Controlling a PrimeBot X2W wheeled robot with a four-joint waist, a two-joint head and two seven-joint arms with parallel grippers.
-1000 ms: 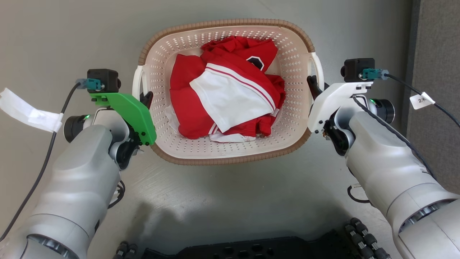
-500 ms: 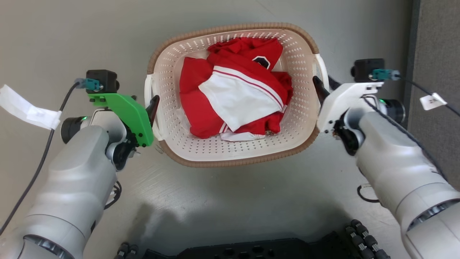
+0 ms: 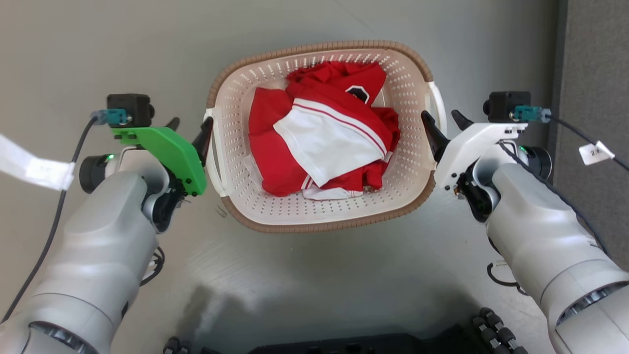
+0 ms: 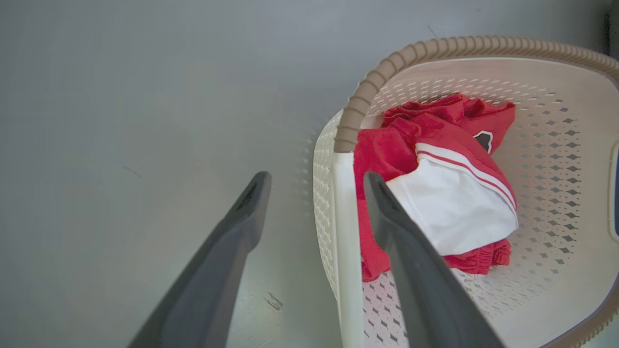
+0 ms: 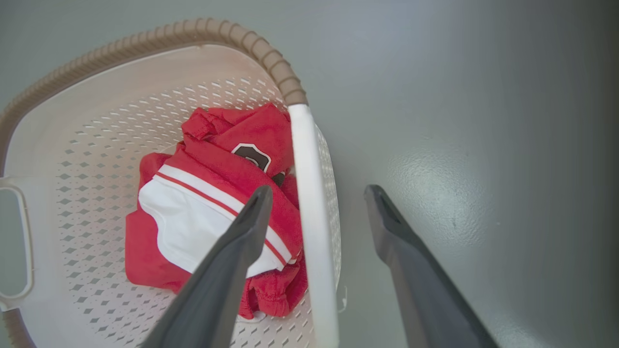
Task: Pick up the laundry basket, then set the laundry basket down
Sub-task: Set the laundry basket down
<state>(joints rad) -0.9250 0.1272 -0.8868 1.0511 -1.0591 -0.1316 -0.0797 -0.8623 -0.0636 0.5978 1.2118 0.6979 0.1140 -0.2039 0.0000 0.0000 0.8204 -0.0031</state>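
Observation:
The laundry basket (image 3: 295, 212), cream with a brown woven rim, rests on the grey floor with red-and-white clothing (image 3: 319, 137) inside. My left gripper (image 3: 189, 129) is open astride the basket's left white handle (image 3: 212, 150). In the left wrist view, that handle (image 4: 344, 208) runs between the fingers of the left gripper (image 4: 316, 179) without being squeezed. My right gripper (image 3: 443, 123) is open too, one finger inside the basket wall and one outside the right handle (image 3: 439, 103). The right wrist view shows this handle (image 5: 305, 193) standing free in the gap of the right gripper (image 5: 319, 192).
A dark grey panel (image 3: 594, 98) stands along the right side. My black wheeled base (image 3: 354, 344) lies at the bottom edge. A white tape tag (image 3: 29, 167) hangs on the left arm's cable. Bare grey floor (image 3: 123, 49) surrounds the basket.
Both grippers were shut on the basket's side handles and have now opened. The basket sits a little lower and further right in the picture than a second ago.

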